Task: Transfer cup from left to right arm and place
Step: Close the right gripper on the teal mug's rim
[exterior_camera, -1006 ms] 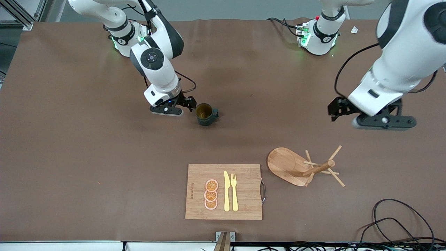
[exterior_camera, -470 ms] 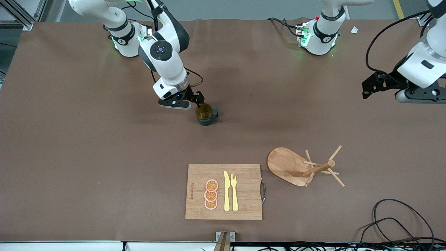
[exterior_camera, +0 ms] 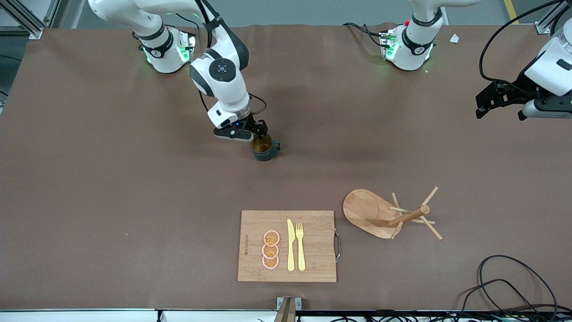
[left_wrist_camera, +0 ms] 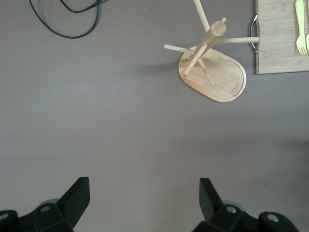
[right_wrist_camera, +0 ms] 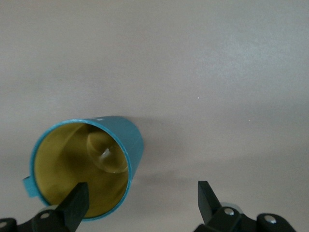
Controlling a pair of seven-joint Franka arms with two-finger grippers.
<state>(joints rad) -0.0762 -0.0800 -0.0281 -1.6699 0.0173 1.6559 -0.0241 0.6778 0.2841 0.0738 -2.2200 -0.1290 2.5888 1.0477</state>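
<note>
The right arm bends down over the middle of the bench, and the right pincer hangs just over the cup, fingers apart, holding nothing. The cup stands upright on the bench. The left pincer, also apart and empty, waits up high over the left arm's end. Nearer the camera lie a cutting board and a wooden mug tree.

1 cup, 1 cutting board, 3 orange slices, 1 knife, 1 fork, 1 mug tree, 2 arms.
</note>
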